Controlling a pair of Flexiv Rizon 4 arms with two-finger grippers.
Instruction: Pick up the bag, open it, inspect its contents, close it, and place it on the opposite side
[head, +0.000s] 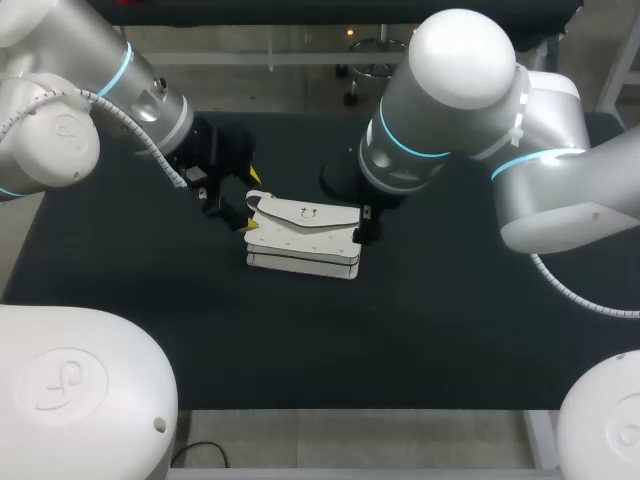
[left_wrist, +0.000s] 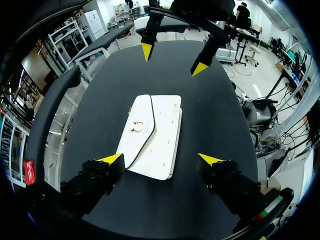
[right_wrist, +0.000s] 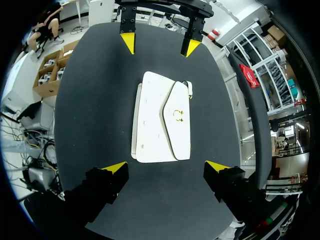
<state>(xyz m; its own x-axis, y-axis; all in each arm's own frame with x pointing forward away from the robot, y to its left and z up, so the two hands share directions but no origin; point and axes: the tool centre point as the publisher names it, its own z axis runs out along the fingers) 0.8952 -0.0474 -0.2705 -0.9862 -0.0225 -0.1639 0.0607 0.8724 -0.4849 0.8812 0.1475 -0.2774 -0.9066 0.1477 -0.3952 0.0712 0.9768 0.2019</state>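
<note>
The white bag (head: 303, 237) lay flat, judged light, stiffish and slick. The left gripper (left_wrist: 161, 159) and right gripper (right_wrist: 166, 166) were held spread at its ends — where it might be gripped.

White bag (head: 303, 238) lies flat, flap closed, mid-table.

The white bag (head: 303, 238) lies between left claw (head: 250, 202) and right claw (head: 363, 226).

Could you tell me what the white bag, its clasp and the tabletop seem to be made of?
White flat flap bag: probably smooth leather or imitation, satin finish; stiff panels, dark-edged flap, small regular dots. Small gold ring clasp: likely polished metal, judging by colour. Black table: matte, glare-free covering, perhaps cloth or rubber.
</note>
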